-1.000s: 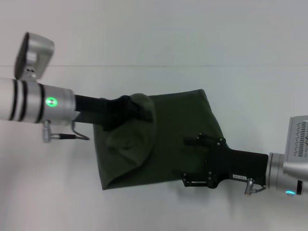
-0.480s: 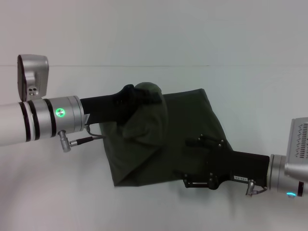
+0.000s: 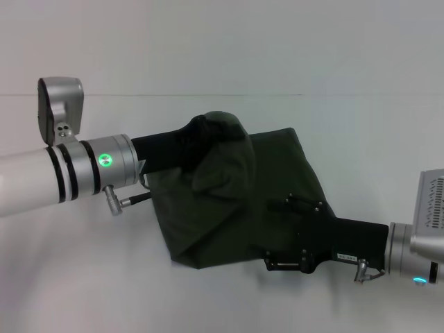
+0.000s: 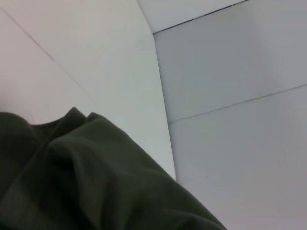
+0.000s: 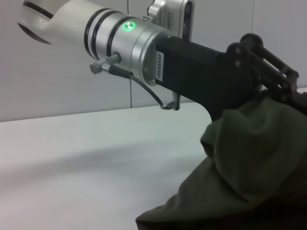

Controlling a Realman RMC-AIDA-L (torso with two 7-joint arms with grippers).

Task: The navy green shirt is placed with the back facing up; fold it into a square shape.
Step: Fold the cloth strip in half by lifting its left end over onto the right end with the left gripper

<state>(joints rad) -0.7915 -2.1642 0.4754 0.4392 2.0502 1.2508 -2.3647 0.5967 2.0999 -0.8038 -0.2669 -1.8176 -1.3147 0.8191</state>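
Nearest you, the right gripper (image 3: pixel 295 232) lies low on the right part of the shirt (image 3: pixel 277 177) and has not moved over the last second. Its fingers are black against dark cloth, but you can tell that they are spread; read it as a hold-down on the lower layer.

Beyond it, the shirt lies on the white table (image 3: pixel 208 55) as a partly folded block. Its left portion is lifted clear of the surface.

Farther back and to the left, the left gripper (image 3: pixel 208 135) pinches that raised bunch of cloth. The right wrist view shows fabric gathered at its fingers (image 5: pixel 268 57) and draping down from them. Over the last second this gripper has travelled rightward, toward the middle of the shirt, carrying the bunch with it, and the left edge of the cloth has drawn in along the table.

Treat this as a fold in progress: the left side is crossing over but is not yet laid down.
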